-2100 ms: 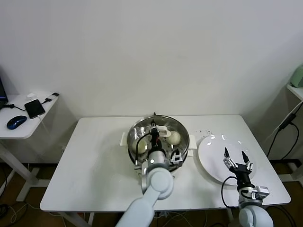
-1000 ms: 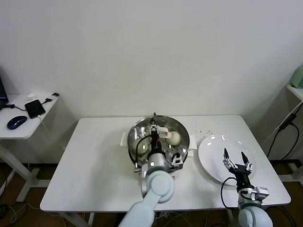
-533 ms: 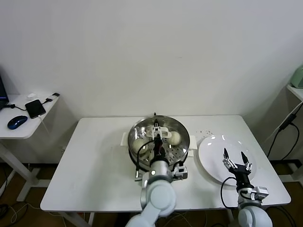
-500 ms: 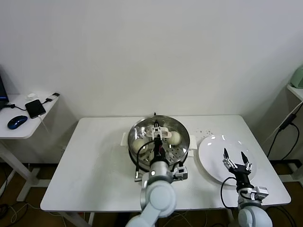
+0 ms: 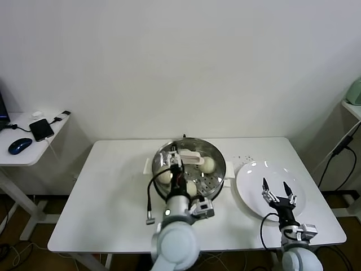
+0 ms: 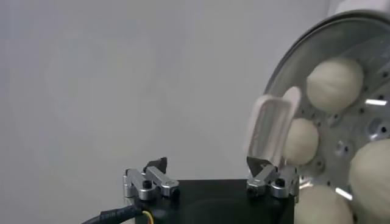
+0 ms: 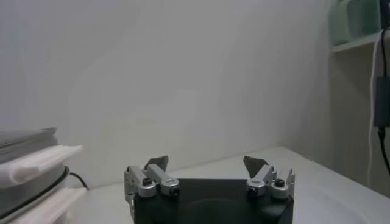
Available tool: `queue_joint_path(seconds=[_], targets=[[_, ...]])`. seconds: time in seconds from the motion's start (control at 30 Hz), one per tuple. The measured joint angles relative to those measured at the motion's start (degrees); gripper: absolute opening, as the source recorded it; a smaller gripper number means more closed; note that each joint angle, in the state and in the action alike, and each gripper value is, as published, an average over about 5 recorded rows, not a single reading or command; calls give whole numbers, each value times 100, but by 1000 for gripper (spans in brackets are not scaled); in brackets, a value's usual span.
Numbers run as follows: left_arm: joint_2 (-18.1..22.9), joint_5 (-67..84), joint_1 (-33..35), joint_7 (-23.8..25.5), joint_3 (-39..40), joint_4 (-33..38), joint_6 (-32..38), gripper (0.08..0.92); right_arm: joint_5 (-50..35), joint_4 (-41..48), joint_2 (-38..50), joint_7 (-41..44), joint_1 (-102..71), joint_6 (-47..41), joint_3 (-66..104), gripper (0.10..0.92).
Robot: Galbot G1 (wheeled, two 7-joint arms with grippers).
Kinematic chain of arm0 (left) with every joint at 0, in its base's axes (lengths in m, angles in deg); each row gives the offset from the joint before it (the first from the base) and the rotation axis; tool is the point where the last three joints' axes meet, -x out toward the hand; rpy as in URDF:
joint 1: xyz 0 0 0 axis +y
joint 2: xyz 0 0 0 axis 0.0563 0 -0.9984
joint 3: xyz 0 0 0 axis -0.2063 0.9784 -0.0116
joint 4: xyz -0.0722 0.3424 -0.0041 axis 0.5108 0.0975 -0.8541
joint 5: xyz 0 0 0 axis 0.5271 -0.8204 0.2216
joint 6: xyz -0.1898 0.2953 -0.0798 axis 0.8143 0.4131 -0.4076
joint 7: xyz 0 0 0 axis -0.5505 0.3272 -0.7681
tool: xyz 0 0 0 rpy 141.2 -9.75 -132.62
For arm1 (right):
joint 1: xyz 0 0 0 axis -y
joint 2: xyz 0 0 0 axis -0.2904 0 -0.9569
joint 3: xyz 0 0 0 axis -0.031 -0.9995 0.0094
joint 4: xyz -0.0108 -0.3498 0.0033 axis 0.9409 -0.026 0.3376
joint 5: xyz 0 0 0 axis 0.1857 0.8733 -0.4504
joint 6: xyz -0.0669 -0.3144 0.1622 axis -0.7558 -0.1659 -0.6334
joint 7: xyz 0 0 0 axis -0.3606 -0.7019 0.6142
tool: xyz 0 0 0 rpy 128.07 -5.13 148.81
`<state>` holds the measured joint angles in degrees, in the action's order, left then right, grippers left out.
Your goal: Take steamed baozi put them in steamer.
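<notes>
The steamer (image 5: 197, 142) stands mid-table, a shiny steel pot. Inside it I see baozi at the right (image 5: 208, 164), left (image 5: 164, 176) and near side (image 5: 190, 189). My left gripper (image 5: 172, 159) hovers over the pot's left part, open and empty. In the left wrist view the gripper (image 6: 207, 167) is wide open, and the steamer's perforated tray (image 6: 359, 119) holds several baozi (image 6: 334, 84) beside a cream handle (image 6: 272, 125). My right gripper (image 5: 276, 192) waits open over the white plate (image 5: 254, 175), and its wrist view shows its open jaws (image 7: 206, 163) holding nothing.
The white plate lies right of the steamer. A side table (image 5: 51, 138) at the far left carries a phone (image 5: 40, 129) and a blue mouse (image 5: 20, 145). A cable hangs at the right edge (image 5: 338, 149).
My left gripper has opened and drawn back and leftward from the steamer's middle. The right arm has barely shifted.
</notes>
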<state>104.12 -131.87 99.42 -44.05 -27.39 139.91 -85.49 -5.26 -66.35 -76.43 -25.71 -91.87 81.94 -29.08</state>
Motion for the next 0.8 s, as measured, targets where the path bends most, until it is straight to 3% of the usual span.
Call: queue_joint_path(seconds=[0.33, 0.57, 0.8], targets=[[-5, 1087, 579, -420, -1388, 641, 469, 823, 57, -314, 85, 359, -370, 41, -117, 823], [-103, 3455, 1049, -745, -2815, 711, 1550, 823, 184, -601, 56, 503, -719, -15, -201, 823], [-115, 5992, 1765, -1188, -3448, 482, 2603, 823, 376, -780, 55, 524, -998, -18, -280, 823]])
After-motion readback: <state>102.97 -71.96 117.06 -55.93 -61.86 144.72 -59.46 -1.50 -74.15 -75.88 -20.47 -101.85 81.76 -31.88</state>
